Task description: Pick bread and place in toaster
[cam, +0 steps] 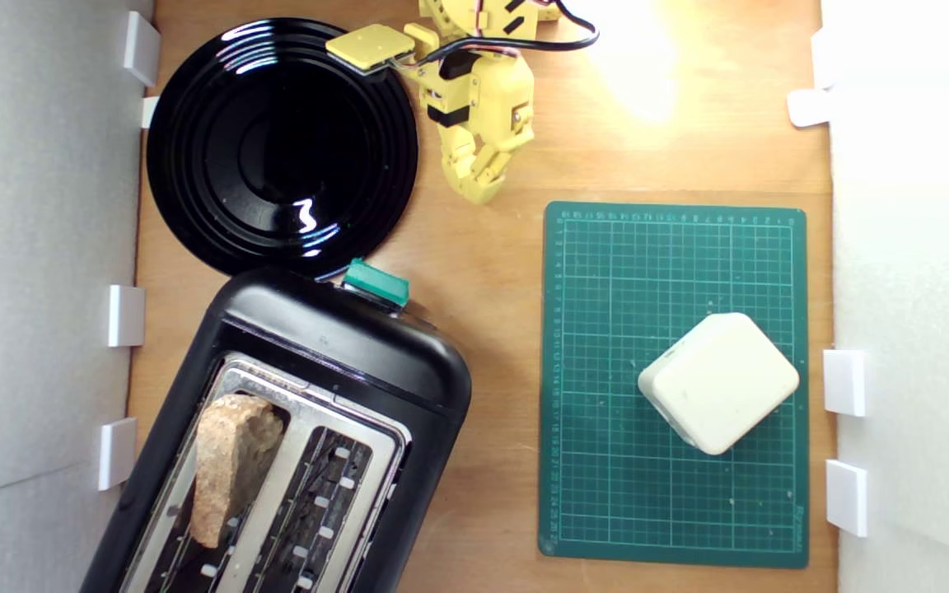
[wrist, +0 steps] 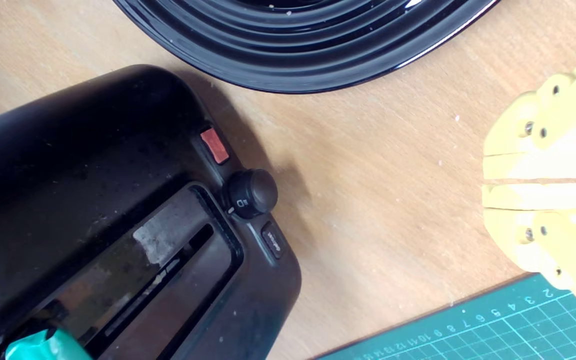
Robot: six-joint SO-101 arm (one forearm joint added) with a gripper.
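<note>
bread (cam: 231, 461): we see it standing in the toaster (cam: 343, 346) slot farther from the mat
gripper (cam: 479, 185): we see its jaws pressed together on nothing, beyond the toaster's green lever knob (cam: 376, 284)
plate (cam: 194, 206): just beside the toaster's knob end
cream block (cam: 719, 381): on the green mat (cam: 606, 494), apart from the toaster
</note>
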